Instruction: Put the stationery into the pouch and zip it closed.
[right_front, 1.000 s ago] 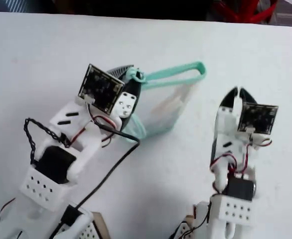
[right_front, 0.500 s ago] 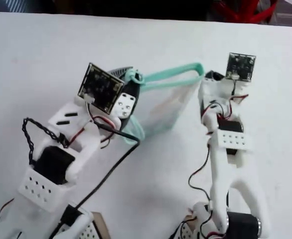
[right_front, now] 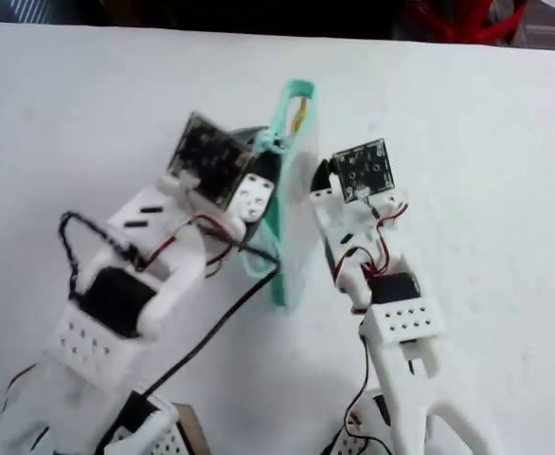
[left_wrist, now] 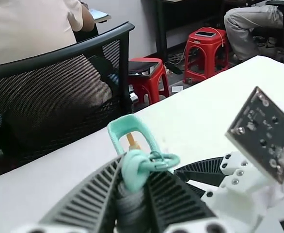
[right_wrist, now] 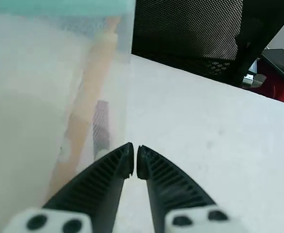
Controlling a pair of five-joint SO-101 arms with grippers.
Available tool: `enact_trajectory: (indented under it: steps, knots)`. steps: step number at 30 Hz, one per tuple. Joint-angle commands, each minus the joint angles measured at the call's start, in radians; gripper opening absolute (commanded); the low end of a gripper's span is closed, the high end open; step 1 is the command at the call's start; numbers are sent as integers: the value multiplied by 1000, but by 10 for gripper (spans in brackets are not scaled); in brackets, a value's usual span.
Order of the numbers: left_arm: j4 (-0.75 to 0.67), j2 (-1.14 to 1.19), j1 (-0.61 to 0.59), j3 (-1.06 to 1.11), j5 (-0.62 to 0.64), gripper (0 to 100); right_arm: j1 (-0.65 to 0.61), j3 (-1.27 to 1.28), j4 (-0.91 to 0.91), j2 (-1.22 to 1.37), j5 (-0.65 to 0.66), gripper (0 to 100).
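We judge the stationery loaded and the zipping step due: the pouch (right_front: 295,223) stands on edge on the desk (right_front: 467,114) between the arms, a pencil (right_wrist: 91,97) showing through its wall; the left hand (left_wrist: 134,170) is clamped on its teal tab (left_wrist: 138,166). The right hand (right_wrist: 134,156), closed on nothing, sits just beside the pouch; next it must hold the far end of the rim.

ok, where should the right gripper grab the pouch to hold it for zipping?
Probably the far end of the teal rim, pinched across from the right gripper's side. The pouch stands on edge, rim up, and the left gripper is shut on the zip pull at the rim's near end, leaving the far end free.
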Motion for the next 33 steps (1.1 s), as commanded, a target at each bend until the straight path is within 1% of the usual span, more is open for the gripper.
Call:
enact_trajectory:
  steps: [1, 4, 6, 9, 10, 12, 14, 16, 17, 20, 22, 25, 28, 31, 33]
  knots:
    - [25, 73, 16, -112, 8, 28, 22, -5, -18, -28, 5, 19]
    - [106, 74, 16, -176, 11, 28, 102, -5, -13, -25, 0, 19]
    - [129, 76, 16, -212, 8, 28, 145, -5, -2, -36, 0, 23]
    - [129, 85, 16, -245, 3, 28, 166, -14, 105, -101, -2, 25]
    - [127, 85, 16, -252, 0, 28, 166, -17, 157, -147, -2, 26]
    - [127, 87, 16, -253, -46, 28, 166, -34, 302, -271, -3, 40]
    - [126, 87, 27, -245, -83, 28, 160, -58, 475, -427, -60, 96]
    - [135, 87, 51, -242, -97, 28, 125, -74, 648, -590, -118, 164]
    - [138, 87, 65, -241, -95, 28, 99, -78, 728, -671, -120, 186]
    - [187, 76, 117, -244, -98, 28, 16, -83, 921, -878, -117, 186]
    - [244, 76, 150, -265, -101, 28, 7, -75, 944, -981, -104, 191]
    - [319, 76, 176, -327, -129, 28, -5, -52, 941, -1030, -97, 214]
    - [396, 76, 206, -410, -193, 28, -7, -51, 928, -1007, -97, 226]
    - [445, 85, 237, -494, -198, 28, 12, -46, 895, -949, -97, 226]
    - [440, 87, 240, -529, -201, 28, 10, -52, 895, -906, -100, 226]
